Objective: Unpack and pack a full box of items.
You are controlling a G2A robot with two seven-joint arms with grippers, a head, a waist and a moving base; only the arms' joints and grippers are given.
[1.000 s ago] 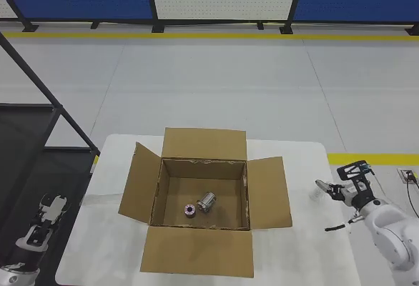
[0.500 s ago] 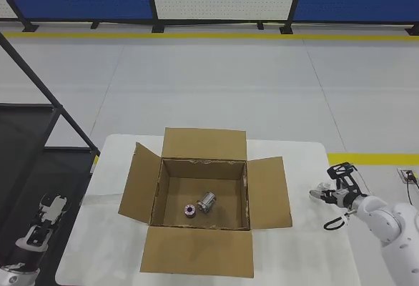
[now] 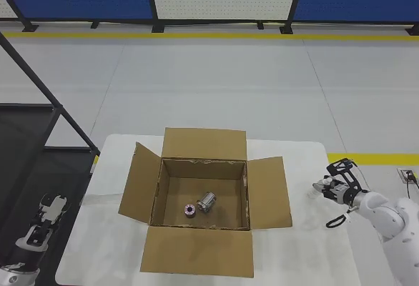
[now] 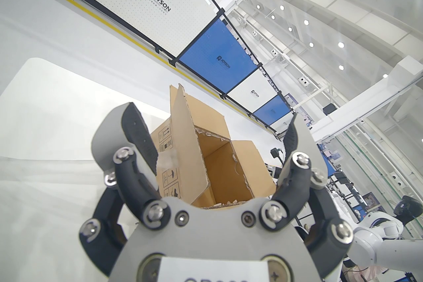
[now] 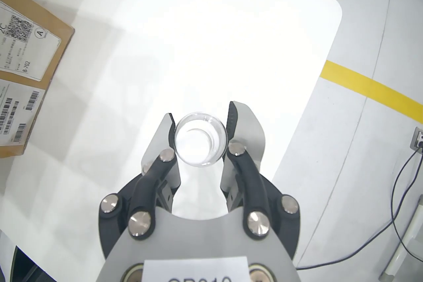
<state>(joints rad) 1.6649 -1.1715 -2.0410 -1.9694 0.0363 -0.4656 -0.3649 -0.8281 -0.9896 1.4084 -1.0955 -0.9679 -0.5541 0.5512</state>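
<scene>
- While the right gripper (image 5: 201, 114) is hovering over the table (image 3: 302, 243) near its right edge, its fingers are pressing both sides of a clear glass (image 5: 200, 144), whose mouth is facing the wrist camera.
- The left gripper (image 4: 213, 118) is hanging beyond the table's left side, spread wide and holding nothing.
- The open box (image 3: 204, 143) is sitting mid-table; a silver cylinder (image 3: 207, 201) and a purple ring (image 3: 189, 210) are lying inside, just beside each other.

Pale floor (image 3: 231, 79), yellow line (image 3: 217, 35), blue panels (image 3: 81, 8).

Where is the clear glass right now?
In the right wrist view the glass sits between the right arm's jaws, over the table near its right edge, right of the box.
</scene>
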